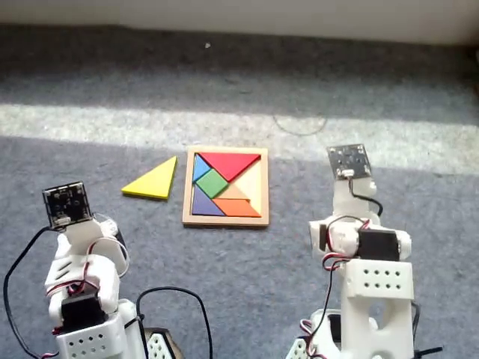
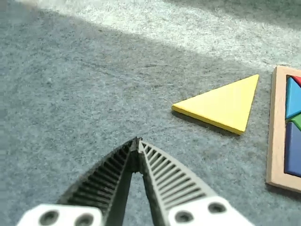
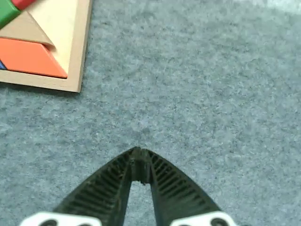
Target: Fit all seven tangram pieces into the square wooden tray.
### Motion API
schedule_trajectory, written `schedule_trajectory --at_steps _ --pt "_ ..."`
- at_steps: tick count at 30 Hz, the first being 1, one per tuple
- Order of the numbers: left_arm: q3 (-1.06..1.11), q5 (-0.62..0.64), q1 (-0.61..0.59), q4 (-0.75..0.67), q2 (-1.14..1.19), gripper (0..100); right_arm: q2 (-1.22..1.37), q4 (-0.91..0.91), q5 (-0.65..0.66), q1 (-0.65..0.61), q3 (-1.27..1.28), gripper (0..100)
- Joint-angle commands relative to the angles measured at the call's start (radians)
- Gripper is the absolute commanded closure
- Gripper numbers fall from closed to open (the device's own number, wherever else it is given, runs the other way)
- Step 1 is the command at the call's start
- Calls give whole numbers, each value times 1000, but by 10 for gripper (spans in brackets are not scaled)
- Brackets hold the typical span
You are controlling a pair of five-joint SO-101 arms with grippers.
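Grey carpet [image 1: 97,82] is the work surface, with a sunlit band across it and shade nearer the arms. Pale wall [image 1: 299,15] along the far edge. Faint ring mark [image 1: 299,123] on the carpet beyond the tray.

Tray [image 1: 224,222] lies flat between the two arms. It holds red [image 1: 224,162], blue [image 1: 200,168], green [image 1: 212,183], purple [image 1: 203,202], tan [image 1: 233,193] and orange [image 1: 238,207] pieces, with a bare triangular patch on its right side. Yellow triangle [image 1: 153,182] lies flat on the carpet just left of the tray, not touching it.

Left gripper [image 2: 138,142] is closed tip to tip and holds nothing, over carpet near the yellow triangle. Right gripper [image 3: 137,151] is likewise closed and empty, over carpet near a tray corner.
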Motion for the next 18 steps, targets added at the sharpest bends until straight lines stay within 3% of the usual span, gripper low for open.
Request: schedule_trajectory --at_steps 1,6,11,18 --pt "-110 -304 -15 -28 -33 989 -76 -79 -5 33 108 994" --pt "-240 -348 -12 -20 -22 989 -220 -157 -5 54 286 994" --pt "-389 -416 35 123 8 989 -360 -174 -5 53 403 994" --pt "-653 -465 128 273 397 886 -498 -176 -11 50 504 990"
